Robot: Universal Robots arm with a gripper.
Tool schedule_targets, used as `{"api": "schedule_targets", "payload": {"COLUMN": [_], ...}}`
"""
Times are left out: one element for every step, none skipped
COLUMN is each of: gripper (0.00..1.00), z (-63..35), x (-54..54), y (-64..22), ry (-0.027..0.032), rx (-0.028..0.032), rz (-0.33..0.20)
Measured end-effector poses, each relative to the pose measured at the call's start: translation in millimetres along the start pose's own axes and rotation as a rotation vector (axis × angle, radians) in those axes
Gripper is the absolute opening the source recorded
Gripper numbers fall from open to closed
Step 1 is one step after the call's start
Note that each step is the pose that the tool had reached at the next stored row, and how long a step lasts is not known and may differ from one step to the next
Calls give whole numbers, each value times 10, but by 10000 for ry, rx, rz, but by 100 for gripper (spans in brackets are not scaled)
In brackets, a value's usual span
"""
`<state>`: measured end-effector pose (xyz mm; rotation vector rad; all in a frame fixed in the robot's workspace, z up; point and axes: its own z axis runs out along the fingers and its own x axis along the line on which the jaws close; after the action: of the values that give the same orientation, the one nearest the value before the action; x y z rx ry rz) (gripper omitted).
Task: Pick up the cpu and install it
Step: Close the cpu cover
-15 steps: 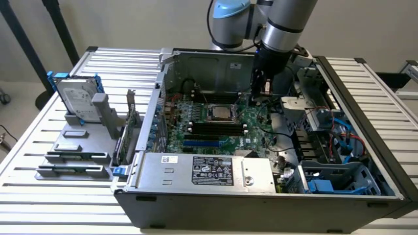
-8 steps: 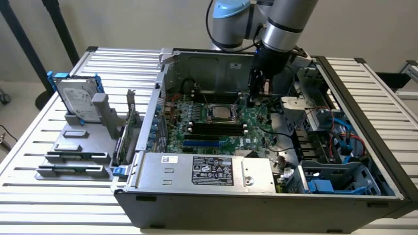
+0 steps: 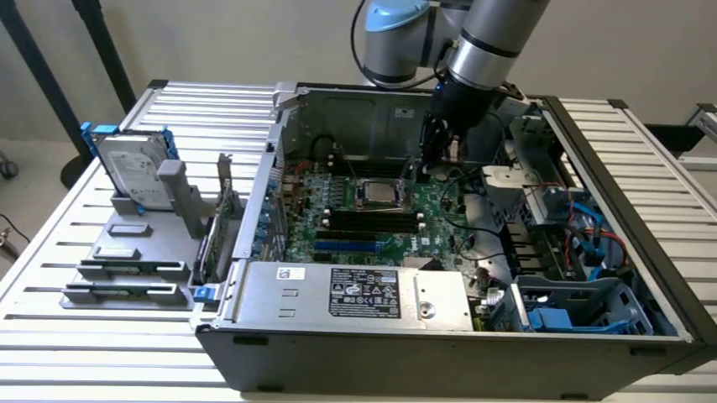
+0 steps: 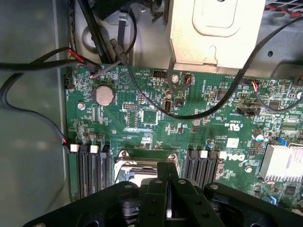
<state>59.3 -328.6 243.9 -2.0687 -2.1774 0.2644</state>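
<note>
The open computer case (image 3: 627, 210) lies on its side with the green motherboard (image 3: 431, 222) facing up. In the board's metal socket frame (image 3: 375, 195) lies a small silver-grey square that looks like the cpu. My gripper (image 3: 431, 168) hangs inside the case just to the exterior view's right of the socket, low over the board, fingers shut. In the wrist view the black fingers (image 4: 158, 189) meet over the edge of the socket frame (image 4: 135, 169). Nothing held shows between them.
Black cables (image 4: 142, 90) cross the board near the gripper, and a metal bracket (image 4: 213, 33) stands beyond it. Dark memory slots (image 3: 370, 222) flank the socket. Outside the case, a grey holder (image 3: 129, 277) carries a blue-framed hard drive (image 3: 133, 172) and memory sticks. The power supply (image 3: 358, 294) fills the case front.
</note>
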Motion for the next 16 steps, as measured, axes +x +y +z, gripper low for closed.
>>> {"api": "schedule_targets", "payload": {"gripper": [11, 11, 11, 11, 11, 11, 11, 11, 11, 11, 11, 11, 11, 11, 11, 11], "z": [1, 2, 3, 5, 7, 11, 16, 22, 29, 35, 43, 51, 59, 67, 75, 84], "x": [0, 0, 0, 1, 2, 1, 1, 0, -1, -2, -3, -4, -5, -5, -6, -7], "y": [-3, -8, -12, -18, -26, -37, -50, -64, -80, -96, -113, -131, -149, -168, -187, -206], "ry": [17, 34, 54, 74, 93, 112, 131, 145, 156, 162, 169, 174, 178, 182, 187, 190], "rx": [62, 117, 163, 199, 224, 245, 262, 276, 292, 307, 321, 335, 348, 362, 377, 393], "rz": [-47, -93, -140, -185, -225, -259, -289, -315, -341, -361, -379, -396, -412, -426, -440, -454]}}
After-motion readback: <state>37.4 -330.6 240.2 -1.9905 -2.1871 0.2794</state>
